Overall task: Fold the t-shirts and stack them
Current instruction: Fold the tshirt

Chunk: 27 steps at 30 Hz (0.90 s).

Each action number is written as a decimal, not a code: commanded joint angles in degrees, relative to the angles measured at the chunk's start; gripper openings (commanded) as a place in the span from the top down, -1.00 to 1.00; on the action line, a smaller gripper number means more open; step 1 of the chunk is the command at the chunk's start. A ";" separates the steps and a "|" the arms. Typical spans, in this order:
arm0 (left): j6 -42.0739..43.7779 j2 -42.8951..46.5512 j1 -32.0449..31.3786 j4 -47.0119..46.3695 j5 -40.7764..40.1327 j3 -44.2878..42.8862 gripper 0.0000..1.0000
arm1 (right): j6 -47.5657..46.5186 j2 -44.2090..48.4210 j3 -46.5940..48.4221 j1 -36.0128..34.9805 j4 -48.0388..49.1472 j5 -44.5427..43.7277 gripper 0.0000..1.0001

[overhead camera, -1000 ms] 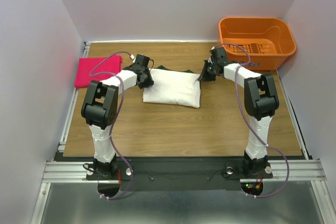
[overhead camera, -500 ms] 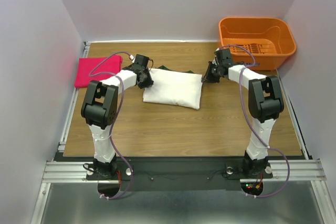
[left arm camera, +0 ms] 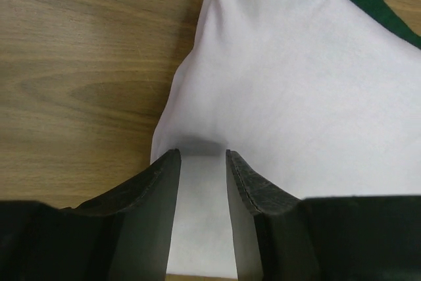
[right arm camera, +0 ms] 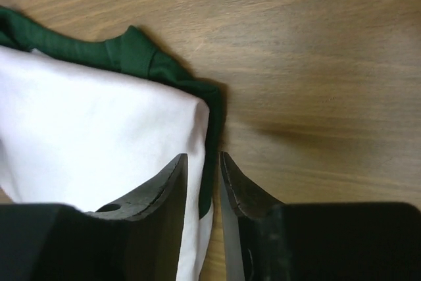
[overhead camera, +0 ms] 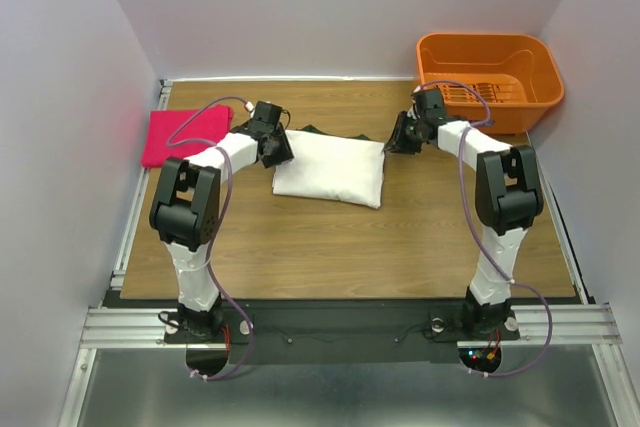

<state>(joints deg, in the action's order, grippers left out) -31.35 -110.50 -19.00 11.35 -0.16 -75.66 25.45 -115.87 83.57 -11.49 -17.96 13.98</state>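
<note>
Folded white t-shirt point(overhead camera: 330, 172) flat on counter point(overhead camera: 330, 247), filling the gap between both tools, long axis running tool to tool. Left tool point(overhead camera: 281, 155) at its far left corner, right tool point(overhead camera: 391, 145) at its far right corner, dark green cloth peeking out along the far edge. Left tool fingers widened slightly to a slim gap packed with white cloth, just over that corner; rest of shirt spreading ahead and toward the right tool. Right tool likewise nearly closed, opening and lifting off the green-edged corner, shirt lying toward the left tool, bare wood on the outer side. Pink t-shirt point(overhead camera: 185, 135) folded, well apart on the outer side of left tool, left arm the nearer one. Likely next: white shirt adjusted where it lies by the right tool.
</note>
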 commanded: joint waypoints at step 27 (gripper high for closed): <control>7.45 41.76 14.69 0.26 -4.32 32.15 -0.95 | -28.08 -2.40 17.56 -36.40 -11.13 -18.62 -0.56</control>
<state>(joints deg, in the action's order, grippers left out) -26.57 -71.18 -5.93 13.93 -3.99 -45.58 4.47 -113.58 94.50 -44.77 -27.22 1.61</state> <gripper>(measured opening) 0.937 0.773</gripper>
